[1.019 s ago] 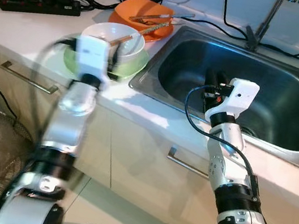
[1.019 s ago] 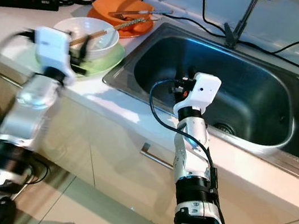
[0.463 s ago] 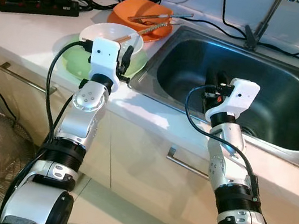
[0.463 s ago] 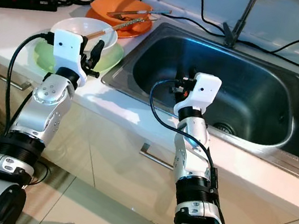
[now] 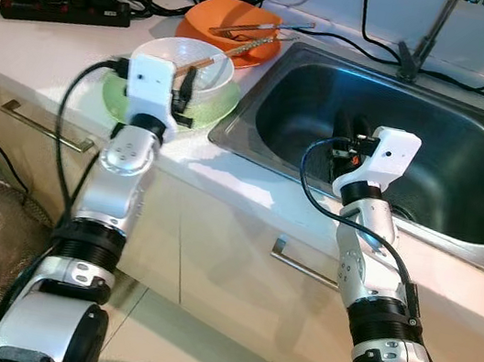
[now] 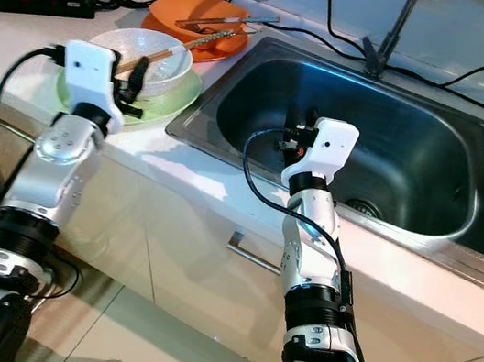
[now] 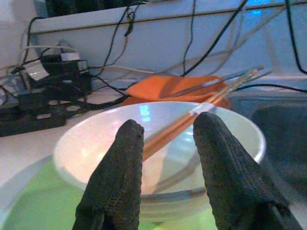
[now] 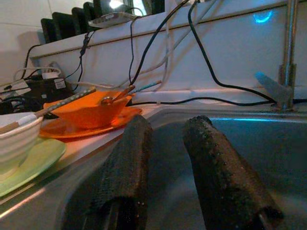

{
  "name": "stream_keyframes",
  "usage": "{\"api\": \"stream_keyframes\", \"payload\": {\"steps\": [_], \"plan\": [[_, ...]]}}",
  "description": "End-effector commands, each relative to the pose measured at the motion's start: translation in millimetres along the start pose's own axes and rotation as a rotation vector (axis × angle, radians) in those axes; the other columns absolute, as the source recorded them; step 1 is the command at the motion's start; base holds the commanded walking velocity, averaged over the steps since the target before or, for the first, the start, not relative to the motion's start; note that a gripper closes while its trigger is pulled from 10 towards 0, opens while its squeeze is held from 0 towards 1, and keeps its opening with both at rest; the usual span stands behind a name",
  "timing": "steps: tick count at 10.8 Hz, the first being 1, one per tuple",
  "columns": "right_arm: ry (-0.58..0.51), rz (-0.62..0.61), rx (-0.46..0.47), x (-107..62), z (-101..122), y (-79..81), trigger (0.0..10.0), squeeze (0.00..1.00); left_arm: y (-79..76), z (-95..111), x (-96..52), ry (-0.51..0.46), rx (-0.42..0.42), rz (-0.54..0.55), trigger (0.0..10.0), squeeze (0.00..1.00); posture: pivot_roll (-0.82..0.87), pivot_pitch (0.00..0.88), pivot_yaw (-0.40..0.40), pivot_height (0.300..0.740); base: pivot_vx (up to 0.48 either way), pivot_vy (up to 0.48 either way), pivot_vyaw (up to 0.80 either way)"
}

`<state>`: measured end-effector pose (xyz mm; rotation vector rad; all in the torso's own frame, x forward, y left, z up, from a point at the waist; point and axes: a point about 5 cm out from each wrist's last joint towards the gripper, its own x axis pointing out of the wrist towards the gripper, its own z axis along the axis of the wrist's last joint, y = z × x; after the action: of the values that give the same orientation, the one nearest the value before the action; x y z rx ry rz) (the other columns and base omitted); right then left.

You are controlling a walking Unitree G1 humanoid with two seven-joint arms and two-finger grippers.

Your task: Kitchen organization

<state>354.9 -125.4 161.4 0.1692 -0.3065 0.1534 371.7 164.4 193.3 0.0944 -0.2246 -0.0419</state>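
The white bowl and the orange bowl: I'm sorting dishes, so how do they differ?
The white bowl sits on a green plate near the counter's front edge; the orange bowl sits on an orange plate further back. The left gripper is at the white bowl; none is near the orange bowl. Both hold chopsticks.

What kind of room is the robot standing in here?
Most likely a home kitchen. A steel sink is set into a pale counter with cupboard fronts below. Beside the sink stand used dishes: a white bowl with chopsticks on a green plate, and an orange bowl.
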Motion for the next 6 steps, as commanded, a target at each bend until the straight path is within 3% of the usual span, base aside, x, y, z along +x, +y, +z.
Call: {"api": "stream_keyframes", "payload": {"steps": [1,2,4,6], "plan": [[-0.019,-0.009,-0.003,3.1,5.5,-2.0,10.0,0.00,6.9,1.8,-1.8,-0.005,0.001,0.024,10.0,0.00,0.10,0.023,0.004,0.740,0.000,0.000,0.00],[-0.019,-0.008,-0.001,2.9,5.3,-1.6,10.0,0.00,8.6,5.2,-2.3,-0.021,0.014,0.019,10.0,0.00,0.10,0.023,0.003,0.740,0.000,0.000,0.00],[-0.016,-0.007,0.001,2.9,4.5,-1.2,10.0,0.00,-7.4,17.6,1.1,-0.074,-0.009,-0.052,10.0,0.00,0.10,0.023,0.002,0.740,0.000,0.000,0.00],[-0.018,-0.007,0.001,3.6,5.2,-0.9,10.0,0.00,-25.4,10.4,2.9,-0.045,-0.063,-0.094,10.0,0.00,0.09,0.024,0.001,0.740,0.000,0.000,0.00]]}}
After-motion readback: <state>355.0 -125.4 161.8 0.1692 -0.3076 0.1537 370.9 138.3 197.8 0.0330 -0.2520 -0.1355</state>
